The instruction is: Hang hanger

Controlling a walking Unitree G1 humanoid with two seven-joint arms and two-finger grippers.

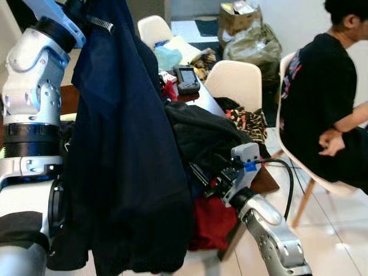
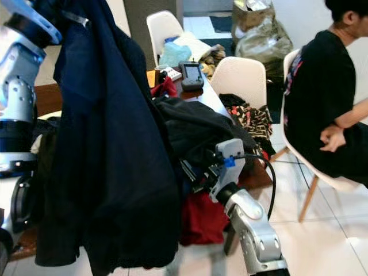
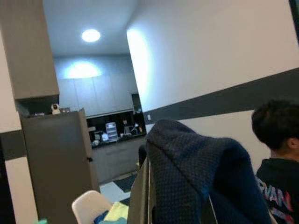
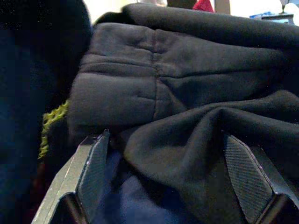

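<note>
A tabletop point(image 1: 265, 179) heaped with dark clothes point(image 1: 201, 132) stands on pale floor tiles point(image 1: 328, 224), white chairs point(image 1: 234, 81) around it. The right tool point(image 4: 163, 177) gapes wide against the clothes; the left tool's state I cannot tell.

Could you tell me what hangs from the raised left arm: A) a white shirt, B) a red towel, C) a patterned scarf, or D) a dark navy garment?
D: a dark navy garment drapes down from the raised left arm, in front of the cluttered table.

Two silver metal arms with black joint bands; the right forearm point(image 1: 275, 236) carries a grey camera block point(image 1: 246, 154), a blue clip and a looping black cable point(image 1: 286, 172).
</note>
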